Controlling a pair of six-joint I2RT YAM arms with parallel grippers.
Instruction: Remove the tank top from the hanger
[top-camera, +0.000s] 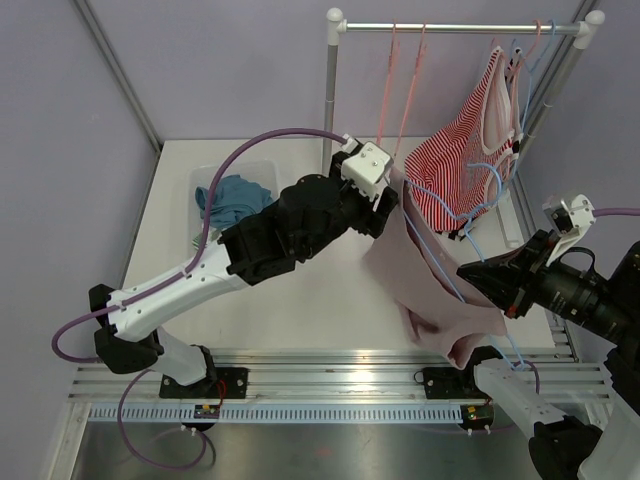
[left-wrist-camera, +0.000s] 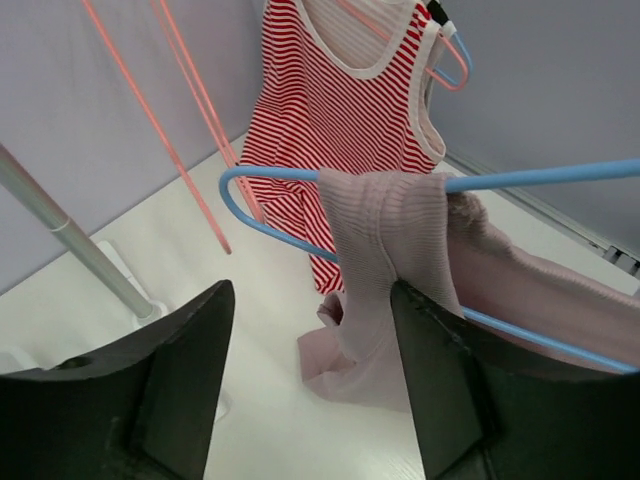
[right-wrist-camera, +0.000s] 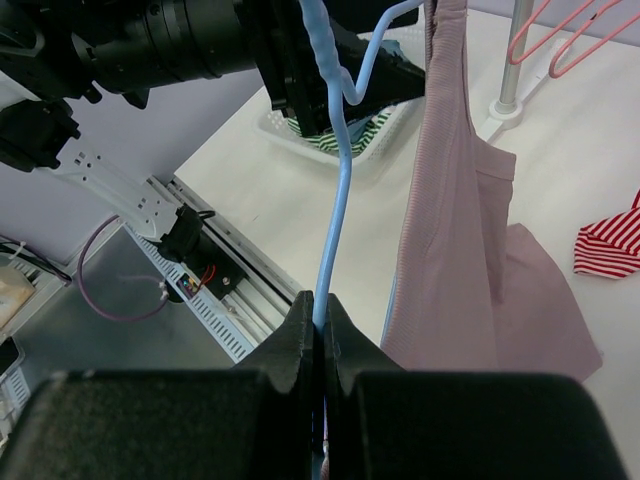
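My right gripper (right-wrist-camera: 320, 312) is pinching the blue hanger (right-wrist-camera: 335, 190); my left gripper (left-wrist-camera: 310, 380) is gaping empty, just by the pink tank top (left-wrist-camera: 520, 290) hanging on it. Pulling crooked, I'm risking a snagged strap (left-wrist-camera: 380, 215).

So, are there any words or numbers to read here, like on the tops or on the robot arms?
There are none that can be read.
The pink tank top, the red striped top and the blue hanger carry no print.
The small board on the rail at the left arm's base is too small to show any marking.
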